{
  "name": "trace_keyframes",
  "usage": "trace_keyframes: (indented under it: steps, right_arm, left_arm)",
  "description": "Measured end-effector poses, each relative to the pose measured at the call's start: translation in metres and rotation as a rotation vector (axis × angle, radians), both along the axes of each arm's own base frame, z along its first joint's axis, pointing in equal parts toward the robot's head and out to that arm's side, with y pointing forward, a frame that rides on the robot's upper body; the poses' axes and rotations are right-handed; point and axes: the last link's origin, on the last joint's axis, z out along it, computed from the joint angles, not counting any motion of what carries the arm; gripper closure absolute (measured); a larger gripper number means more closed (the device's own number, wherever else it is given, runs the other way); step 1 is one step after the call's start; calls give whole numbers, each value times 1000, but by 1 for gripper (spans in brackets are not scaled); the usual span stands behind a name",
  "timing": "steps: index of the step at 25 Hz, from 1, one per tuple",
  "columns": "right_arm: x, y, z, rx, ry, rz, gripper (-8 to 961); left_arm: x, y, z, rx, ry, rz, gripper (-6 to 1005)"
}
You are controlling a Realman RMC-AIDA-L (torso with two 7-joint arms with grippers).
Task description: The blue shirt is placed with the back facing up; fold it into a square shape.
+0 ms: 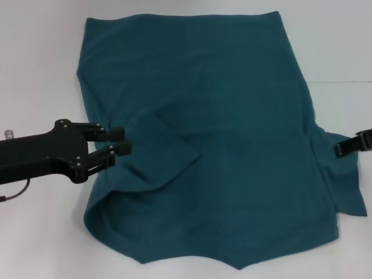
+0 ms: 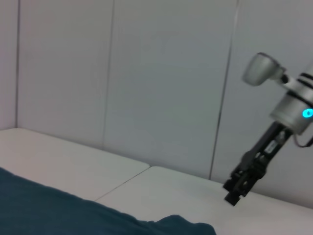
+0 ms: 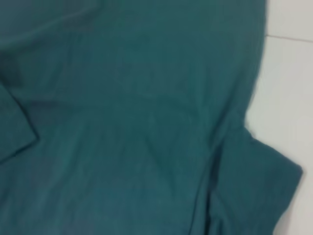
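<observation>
Beside the left claw [image 1: 120, 140], the blue shirt [image 1: 232, 128] is spread on the bench [image 1: 35, 70].
Left claw is parted and empty above the folded-in sleeve; right claw [image 1: 342, 149], its state unclear, is held at the opposite sleeve. Uneven pulls could bunch the fabric.

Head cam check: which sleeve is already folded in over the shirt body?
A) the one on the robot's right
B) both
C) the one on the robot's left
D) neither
C: the blue shirt has its left sleeve lying over the body beside the left gripper; the right sleeve sticks out flat by the right gripper.
</observation>
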Motion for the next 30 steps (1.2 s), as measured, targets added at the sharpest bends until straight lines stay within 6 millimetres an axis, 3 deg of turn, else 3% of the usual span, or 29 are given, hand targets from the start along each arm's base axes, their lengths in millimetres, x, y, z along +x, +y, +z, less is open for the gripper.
trace_keyframes:
  steps: [1,7,14,30]
  right_arm:
    - [10,-5,10,39,42,-31,224]
    - [41,-19,27,92,47,-108,248]
    - [70,-22,14,121,68,-138,264]
    - [81,8,-12,111,98,-95,268]
  left_arm:
    - [-1,0,-1,3,4,3,710]
    - [-5,2,-6,23,24,-9,711]
    - [-8,5,-9,37,32,3,712]
    - [-12,0,-20,34,16,23,714]
